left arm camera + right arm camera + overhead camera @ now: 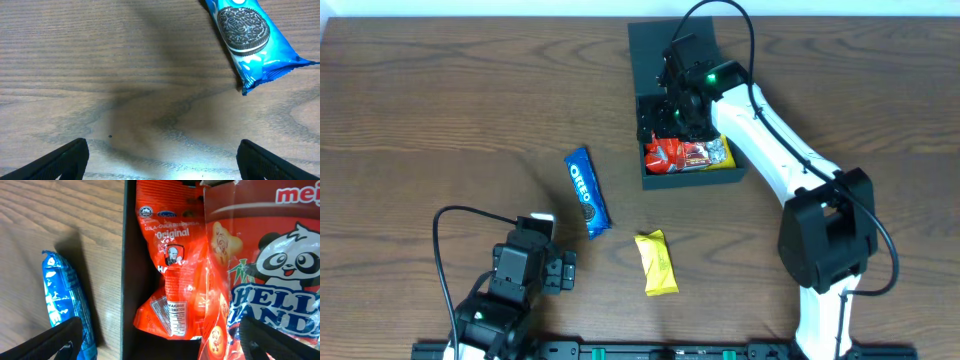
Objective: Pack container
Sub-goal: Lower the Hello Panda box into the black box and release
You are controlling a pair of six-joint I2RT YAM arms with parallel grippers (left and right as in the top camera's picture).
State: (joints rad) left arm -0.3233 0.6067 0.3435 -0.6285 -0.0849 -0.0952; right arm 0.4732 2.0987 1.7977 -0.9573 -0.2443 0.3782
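Note:
The container [692, 179], a dark square box with its flap lid [653, 58] folded back, stands at the back centre. Inside lie a red packet [170, 255], a Hello Panda packet [272, 275] and a gold packet [721, 152]. My right gripper [672, 105] hovers open over the box; its fingers straddle the box wall [129, 255] with nothing between them. A blue Oreo packet [587, 192] and a yellow packet [656, 263] lie on the table. My left gripper [556, 243] is open and empty near the front left, just short of the Oreo packet [247, 37].
The wooden table [440, 120] carries nothing else that I can see. The right arm [770, 140] stretches from the front right across to the box. The Oreo packet [62, 300] also lies just outside the box's wall in the right wrist view.

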